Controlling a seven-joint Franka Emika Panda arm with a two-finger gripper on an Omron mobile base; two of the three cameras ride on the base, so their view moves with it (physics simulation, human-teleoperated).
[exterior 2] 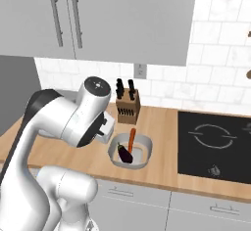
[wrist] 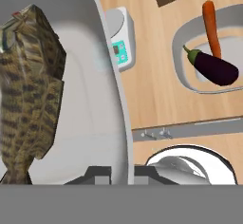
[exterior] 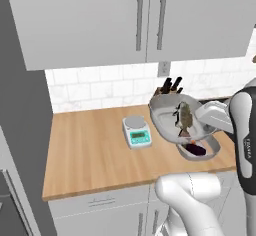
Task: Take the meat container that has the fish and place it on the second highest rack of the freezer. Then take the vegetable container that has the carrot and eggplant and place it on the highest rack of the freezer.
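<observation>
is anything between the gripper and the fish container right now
No. The gripper is already shut on the rim of the fish container, held tilted above the counter with the fish inside.

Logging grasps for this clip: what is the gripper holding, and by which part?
The gripper is shut on the rim of the fish tub, lifted and tilted above the counter.

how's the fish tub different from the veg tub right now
The fish tub is lifted off the counter and tipped on edge, gripped at its rim by the gripper; the veg tub sits flat on the counter. One holds a fish, the other a carrot and eggplant. Both are pale grey and rounded.
</observation>
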